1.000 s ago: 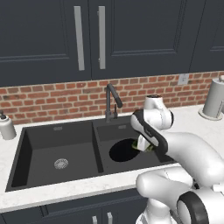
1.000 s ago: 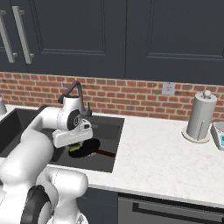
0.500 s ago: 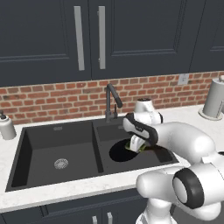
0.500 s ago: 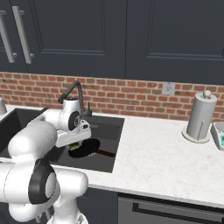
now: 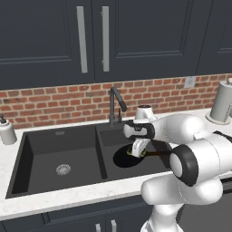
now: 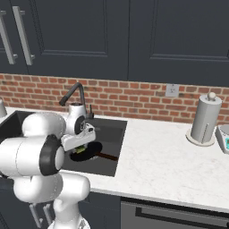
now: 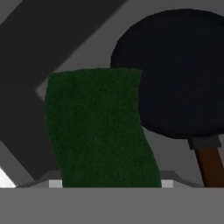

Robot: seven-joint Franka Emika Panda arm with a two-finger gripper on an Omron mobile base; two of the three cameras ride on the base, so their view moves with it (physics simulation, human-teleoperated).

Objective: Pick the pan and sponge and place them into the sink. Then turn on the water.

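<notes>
The gripper [image 5: 136, 153] clasps the sponge [image 7: 100, 131] above the sink [image 5: 59, 140], over its basin right of the faucet [image 5: 115, 104], where the pan [image 5: 129, 158] already lies, apparently ready for dropping.

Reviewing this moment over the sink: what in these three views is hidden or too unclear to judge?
- Pan: its handle end is cut off by the hand view's bottom edge; the arm covers part of it in the right base view.
- Right basin's drain in the sink: hidden by pan and arm.
- Faucet lever position: too small.
</notes>
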